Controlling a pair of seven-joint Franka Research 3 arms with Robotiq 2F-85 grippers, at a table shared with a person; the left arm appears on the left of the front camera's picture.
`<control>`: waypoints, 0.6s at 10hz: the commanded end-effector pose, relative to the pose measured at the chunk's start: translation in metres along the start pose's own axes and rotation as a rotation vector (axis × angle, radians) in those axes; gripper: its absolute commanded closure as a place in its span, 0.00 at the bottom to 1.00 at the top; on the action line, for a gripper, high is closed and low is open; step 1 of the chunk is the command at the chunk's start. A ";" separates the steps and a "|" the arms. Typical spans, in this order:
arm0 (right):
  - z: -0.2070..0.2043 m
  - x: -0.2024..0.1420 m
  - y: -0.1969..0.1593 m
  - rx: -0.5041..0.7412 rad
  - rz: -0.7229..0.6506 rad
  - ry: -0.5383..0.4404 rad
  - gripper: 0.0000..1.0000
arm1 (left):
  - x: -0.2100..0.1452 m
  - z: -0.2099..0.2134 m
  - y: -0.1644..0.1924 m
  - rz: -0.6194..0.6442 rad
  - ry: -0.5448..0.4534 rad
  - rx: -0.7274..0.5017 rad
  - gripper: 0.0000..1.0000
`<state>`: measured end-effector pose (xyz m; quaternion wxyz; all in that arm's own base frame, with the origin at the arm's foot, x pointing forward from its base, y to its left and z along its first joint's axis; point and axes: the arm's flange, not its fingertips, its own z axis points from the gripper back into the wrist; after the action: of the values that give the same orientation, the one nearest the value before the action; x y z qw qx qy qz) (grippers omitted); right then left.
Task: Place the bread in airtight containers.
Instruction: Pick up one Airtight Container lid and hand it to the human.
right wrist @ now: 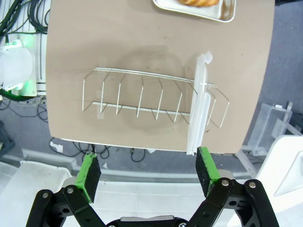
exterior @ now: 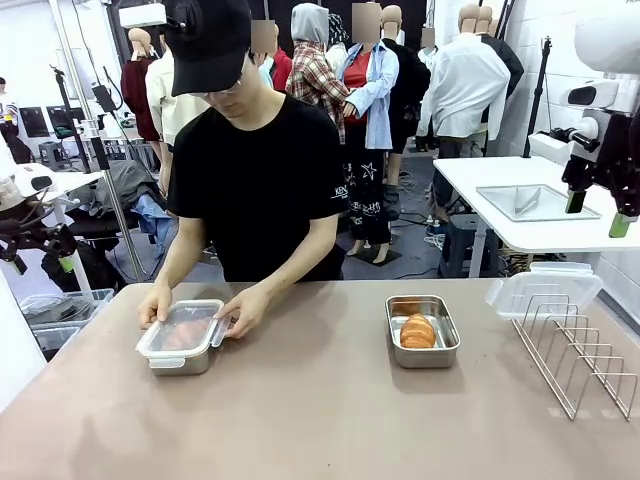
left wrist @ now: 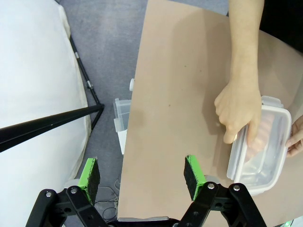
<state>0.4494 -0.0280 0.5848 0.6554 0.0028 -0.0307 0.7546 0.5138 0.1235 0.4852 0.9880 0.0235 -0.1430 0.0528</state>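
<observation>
Croissants lie in both steel tins on the table [exterior: 320, 420] in the front view. The lidded tin [exterior: 182, 338] stands left of centre, with a pale croissant [exterior: 180, 333] dimly visible through its clear snap lid. The person across the table has one hand [exterior: 155, 303] and the other hand [exterior: 246, 310] on its two ends. The open tin [exterior: 423, 332] stands right of centre, well apart from the first, with a golden croissant roll [exterior: 417, 331] inside. A wire rack [exterior: 578, 350] sits at the table's right end, and a spare clear lid [exterior: 543, 291] leans in its far end. The left gripper [exterior: 43, 266] hangs off the table's left side and the right gripper [exterior: 598, 212] is raised above the right end, both with jaws apart and empty. In the left wrist view, the left gripper [left wrist: 142, 172] is spread wide over the table's edge with nothing between its green pads [left wrist: 89, 172]. Farther off, one hand [left wrist: 239, 111] presses on the lidded tin [left wrist: 265, 163], the other hand [left wrist: 296, 137] is at the frame's edge, and the pale croissant [left wrist: 262, 135] shows under the lid. In the right wrist view, the right gripper [right wrist: 148, 172] is released and holds nothing, hanging past the table's edge above the wire rack [right wrist: 142, 99]. The spare clear lid [right wrist: 200, 109], seen edge-on, stands among the rack's wires at one end. The open tin [right wrist: 227, 14] and its golden croissant roll [right wrist: 199, 2] are cut off by the top edge.
</observation>
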 end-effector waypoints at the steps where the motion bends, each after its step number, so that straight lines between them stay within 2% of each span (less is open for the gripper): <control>1: 0.001 0.001 0.001 0.010 -0.005 0.003 0.00 | 0.000 0.001 0.000 0.006 -0.001 0.011 0.08; 6: 0.001 0.001 0.001 0.010 -0.005 0.003 0.00 | 0.000 0.001 0.000 0.006 -0.001 0.011 0.08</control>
<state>0.4494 -0.0280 0.5848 0.6554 0.0028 -0.0307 0.7546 0.5138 0.1235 0.4852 0.9880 0.0235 -0.1430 0.0528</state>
